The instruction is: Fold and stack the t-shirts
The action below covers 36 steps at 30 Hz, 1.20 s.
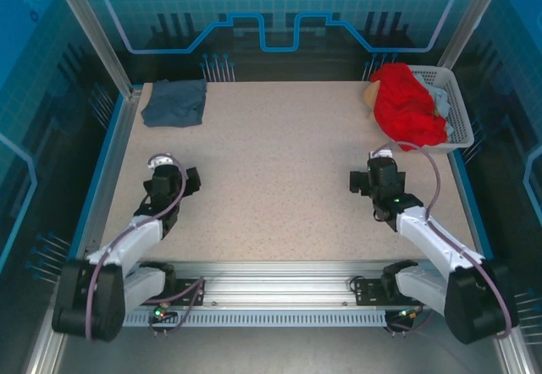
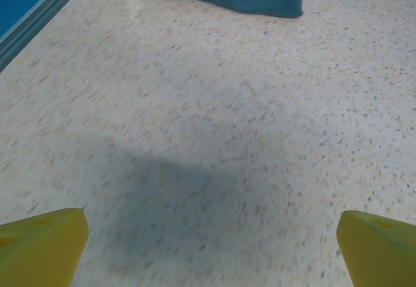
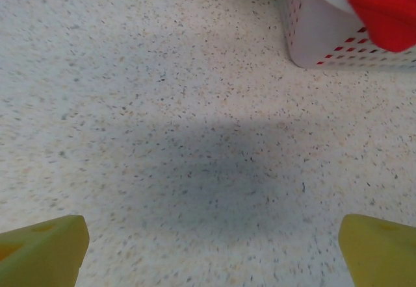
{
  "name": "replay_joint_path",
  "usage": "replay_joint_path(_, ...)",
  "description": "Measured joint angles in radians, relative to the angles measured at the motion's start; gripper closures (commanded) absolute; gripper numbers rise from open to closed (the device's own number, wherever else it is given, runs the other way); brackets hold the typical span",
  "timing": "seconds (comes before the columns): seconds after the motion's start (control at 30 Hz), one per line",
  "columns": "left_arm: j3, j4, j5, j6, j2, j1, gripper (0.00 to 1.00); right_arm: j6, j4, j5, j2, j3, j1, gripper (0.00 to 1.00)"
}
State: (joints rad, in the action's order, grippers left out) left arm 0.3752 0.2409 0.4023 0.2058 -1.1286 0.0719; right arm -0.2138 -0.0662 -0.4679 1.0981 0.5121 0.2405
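- Jaws on both arms stand wide apart with nothing in them. I see yellow fingertips point(image 2: 45, 241) at the lower corners of each wrist view, with bare table point(image 1: 279, 188) between them.
- My left jaws hover over the near left part of the table, and my right jaws over its near right part, well apart.
- Folded, the slate-blue t-shirt point(image 1: 174, 103) lies at the far left corner of the table.
- Bunched up, the red t-shirt point(image 1: 411, 107) sits in the white basket point(image 1: 458, 95) at the far right corner, spilling over its rim.
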Motion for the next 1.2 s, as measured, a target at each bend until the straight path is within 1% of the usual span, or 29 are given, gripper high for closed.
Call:
replay_joint_path(0.1,0.0,0.166,-0.016,-0.024,-0.148,-0.02,0.01,0.041,0.173,0.022,0.126,-0.011,-0.041,0.0)
replay_joint_path(0.23,0.014,0.315,-0.048,-0.059,-0.268,-0.054,0.01,0.093,0.38,0.064,0.262,-0.019,-0.089,0.0)
replay_joint_path(0.3,0.017,0.375,-0.064,-0.065,-0.302,-0.072,0.01,0.129,0.454,0.097,0.311,-0.019,-0.098,0.0)
replay_joint_path(0.4,0.004,0.465,-0.084,-0.079,-0.313,-0.084,0.01,0.15,0.599,0.158,0.36,-0.04,-0.123,0.0)
replay_joint_path(0.47,-0.048,0.613,-0.105,-0.095,-0.327,-0.079,0.01,0.155,0.708,0.179,0.378,-0.086,-0.141,0.0)
replay_joint_path(0.53,-0.115,0.796,-0.116,-0.113,-0.398,-0.07,0.01,0.155,0.766,0.191,0.383,-0.128,-0.15,0.0)
replay_joint_path(0.57,-0.142,0.832,-0.123,-0.12,-0.43,-0.067,0.01,0.155,0.783,0.192,0.383,-0.142,-0.15,0.0)
replay_joint_path(0.67,-0.164,0.831,-0.13,-0.128,-0.445,-0.066,0.01,0.156,0.802,0.196,0.389,-0.137,-0.15,0.0)
replay_joint_path(0.77,-0.076,0.769,-0.147,-0.134,-0.441,-0.067,0.01,0.161,0.819,0.195,0.394,-0.124,-0.149,0.0)
replay_joint_path(0.87,-0.021,0.759,-0.163,-0.137,-0.435,-0.067,0.01,0.163,0.831,0.194,0.394,-0.123,-0.149,0.0)
replay_joint_path(1.2,-0.019,0.731,-0.169,-0.138,-0.432,-0.067,0.01,0.164,0.838,0.192,0.395,-0.123,-0.149,0.0)
